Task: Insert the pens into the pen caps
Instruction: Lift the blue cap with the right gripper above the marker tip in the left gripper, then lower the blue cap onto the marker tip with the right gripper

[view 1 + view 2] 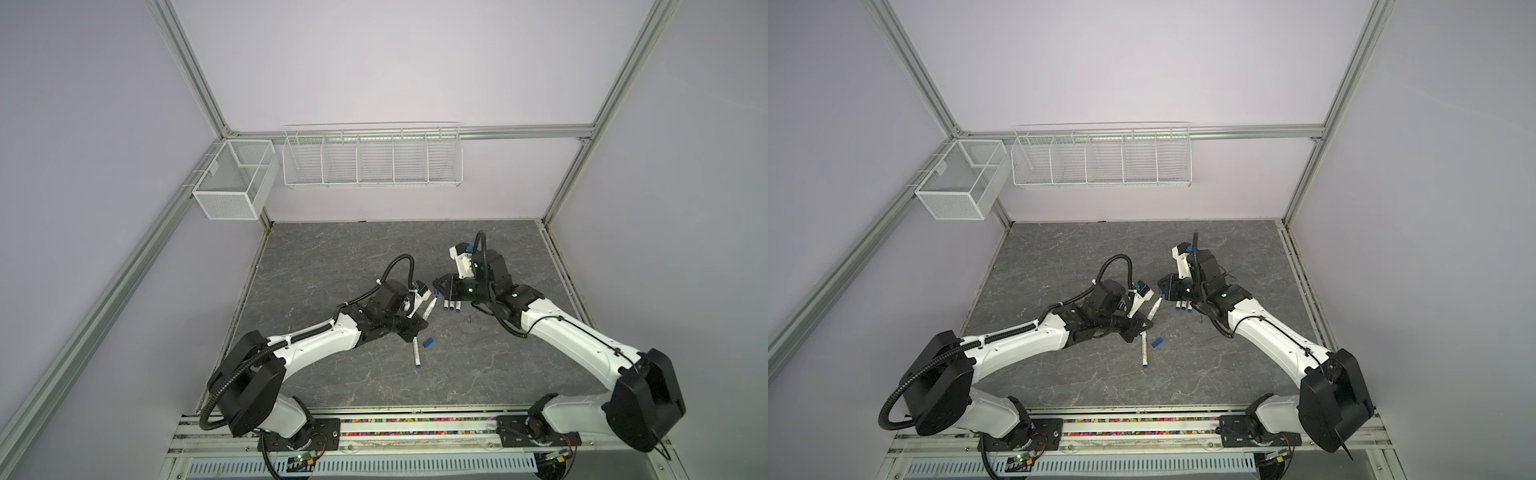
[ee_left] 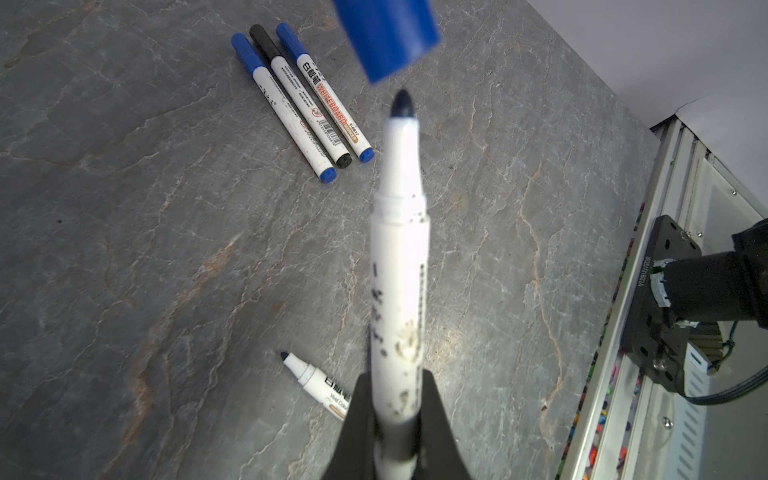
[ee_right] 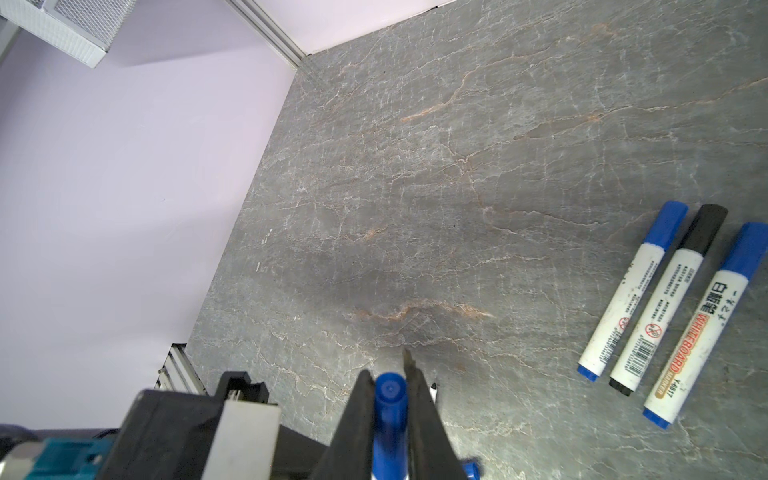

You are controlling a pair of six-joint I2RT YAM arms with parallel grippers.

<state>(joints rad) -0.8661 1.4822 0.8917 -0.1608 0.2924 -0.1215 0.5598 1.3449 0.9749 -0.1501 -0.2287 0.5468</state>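
Holding anything, that left claw [image 2: 397, 376]?

— Yes. It is closed tight on the lower barrel of an uncapped pen [image 2: 399, 270], which points away from the wrist and is up off the desk [image 1: 332, 257].

And the right claw [image 3: 388, 374]?

— Pinched shut across a blue cap [image 3: 390, 399]. In the left wrist view that cap [image 2: 386, 33] hangs just beyond the pen's dark tip [image 2: 402, 104], close but not touching. It is tilted, and its mouth looks a little to one side of the tip's line.

So what could spoil the join?

— My guess is that pushing now would land the tip on the cap's rim instead of in its bore. The nib could smear or bend. The cap is held only by two narrow fingers [image 3: 357, 415], so it might swivel or pop free. The pen could also slide back through its grip, since the barrel looks smooth.

Anything on the desk to mind?

— Three capped pens [image 3: 665, 303], two blue and one black, lie side by side and touching, near the right claw. A second uncapped pen [image 1: 416, 353] lies nearer the front of the desk, with a loose blue cap [image 1: 428, 343] just beside it. A dropped cap could roll in among them, and a low sweep of either claw could scatter them.

How far along, then?

— Three done, I judge. This pair is the fourth, and one more waits.
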